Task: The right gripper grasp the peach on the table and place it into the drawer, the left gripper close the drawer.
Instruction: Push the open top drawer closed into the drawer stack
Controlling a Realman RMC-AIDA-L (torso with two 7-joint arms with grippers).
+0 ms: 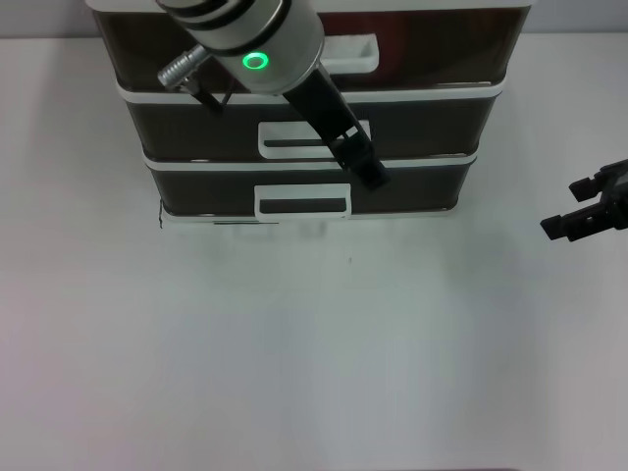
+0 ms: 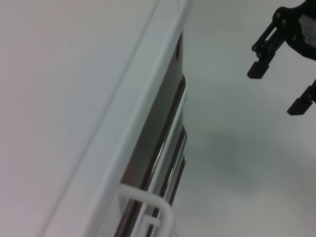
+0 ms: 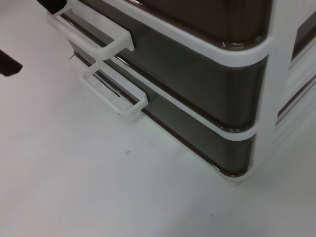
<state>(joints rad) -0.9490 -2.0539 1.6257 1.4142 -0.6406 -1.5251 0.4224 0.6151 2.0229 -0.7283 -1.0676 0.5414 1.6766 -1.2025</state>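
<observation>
Even, soft overhead light; wrist views partly out of focus.

In the head view the plain white table (image 1: 314, 363) is evenly bright, greying toward 6 o'clock, with a faint soft shadow just in front of the dark smoky-brown translucent plastic drawers (image 1: 412, 186). A small green ring light (image 1: 255, 61) glows on the thick silver-grey left arm at 11 o'clock. In the left wrist view the white cabinet frame (image 2: 123, 128) is blurred, with a thin glare streak along the drawer edge at 6 o'clock and a diffuse grey shadow on the table at 3 o'clock. The right wrist view is sharper; pale reflections sit on the brown fronts.
</observation>
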